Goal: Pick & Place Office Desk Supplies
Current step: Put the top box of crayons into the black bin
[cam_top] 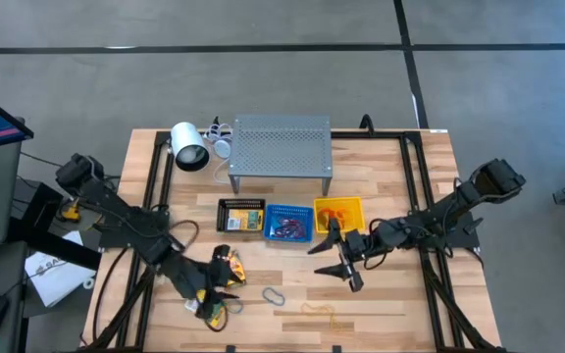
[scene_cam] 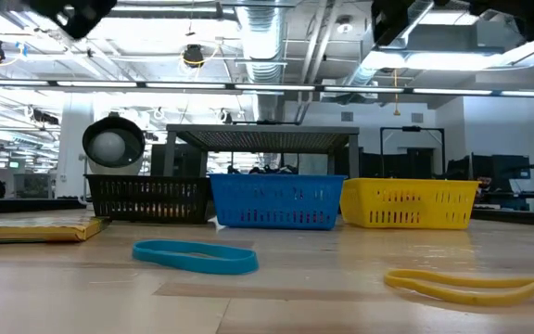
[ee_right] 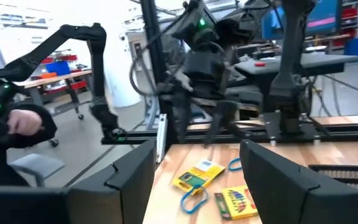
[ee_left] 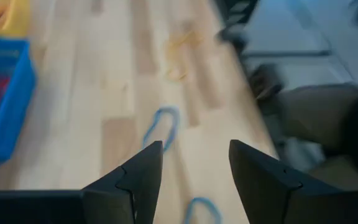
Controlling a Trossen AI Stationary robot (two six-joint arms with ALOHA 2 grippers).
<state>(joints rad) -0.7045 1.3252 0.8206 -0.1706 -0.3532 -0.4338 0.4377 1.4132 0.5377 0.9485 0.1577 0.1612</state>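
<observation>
Left gripper: raised over the table's front-left part, jaws spread and holding nothing; a blue band loop lies on the wood just ahead of its fingertips.
Right gripper: raised in front of the yellow basket, jaws spread wide, empty.
Crayon packs: two flat yellow-and-green packs lie on the table near the left gripper, a blue loop between them.
Yellow band loop: flat on the wood at the front, right of the blue loop.
Baskets: black basket, blue basket and yellow basket stand in a row in front of the grey perforated shelf.
White lamp-like cylinder: beside the shelf's left end.
</observation>
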